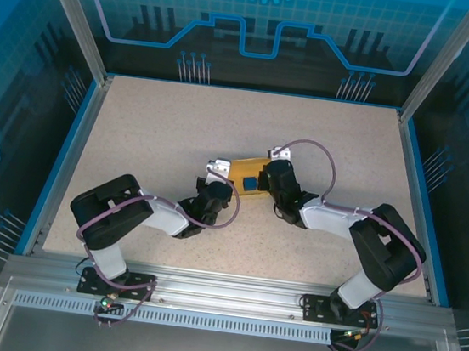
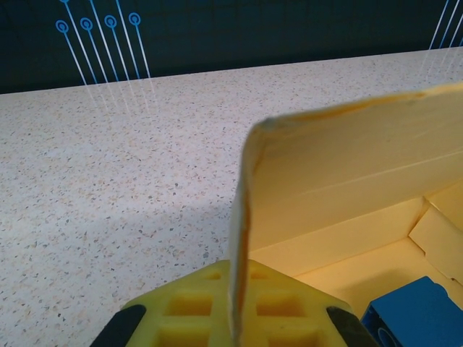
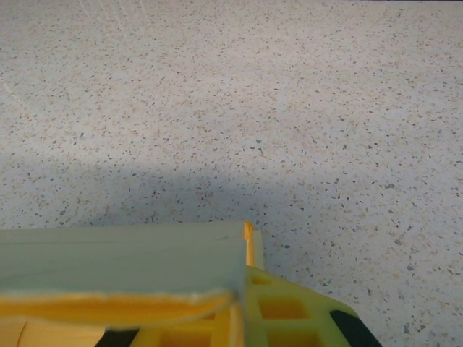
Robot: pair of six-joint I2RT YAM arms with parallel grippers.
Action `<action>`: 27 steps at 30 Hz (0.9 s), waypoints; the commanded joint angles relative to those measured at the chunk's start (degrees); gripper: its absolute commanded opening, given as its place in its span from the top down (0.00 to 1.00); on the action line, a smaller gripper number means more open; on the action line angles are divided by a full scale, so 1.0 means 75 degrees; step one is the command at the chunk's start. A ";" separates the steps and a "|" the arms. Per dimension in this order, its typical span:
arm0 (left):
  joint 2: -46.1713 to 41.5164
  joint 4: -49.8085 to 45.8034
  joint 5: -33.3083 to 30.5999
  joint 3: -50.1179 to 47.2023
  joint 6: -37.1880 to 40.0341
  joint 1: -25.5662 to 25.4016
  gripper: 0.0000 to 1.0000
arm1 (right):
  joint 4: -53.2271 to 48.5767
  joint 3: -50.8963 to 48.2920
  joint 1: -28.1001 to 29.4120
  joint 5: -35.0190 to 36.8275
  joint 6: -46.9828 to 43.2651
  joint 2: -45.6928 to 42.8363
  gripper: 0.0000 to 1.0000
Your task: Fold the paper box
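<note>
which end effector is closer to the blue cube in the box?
Right, narrowly, judging from the top view. The right end effector pinches the paper box wall right beside the blue cube; the left end effector pinches the opposite wall, slightly farther off.

One paper box (image 1: 249,165) is counted near the middle of one table (image 1: 146,130), and one blue cube (image 1: 250,182) is counted inside it. Two arms are counted, a left arm (image 1: 119,211) at 7 o'clock and a right arm (image 1: 381,238) at 5 o'clock. Each is fitted with one claw: left claw (image 1: 226,180), right claw (image 1: 271,174).
</note>
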 commanded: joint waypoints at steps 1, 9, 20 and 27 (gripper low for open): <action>0.0104 -0.0007 0.0101 -0.0159 0.0091 -0.0098 0.92 | 0.0164 -0.0251 0.0255 0.0157 -0.0138 -0.0159 0.93; -0.0053 0.0171 0.0241 -0.0206 0.0175 -0.0102 0.83 | 0.0218 -0.0329 0.0386 0.0355 -0.0188 -0.0206 0.93; -0.0216 0.0116 0.0319 -0.0195 0.0227 -0.0103 0.69 | 0.0211 -0.0425 0.0453 0.0508 -0.0223 -0.0212 0.94; -0.0583 -0.0249 0.0533 -0.0357 0.0070 -0.0105 0.57 | 0.0230 -0.0389 0.0496 0.0555 -0.0234 -0.0115 0.94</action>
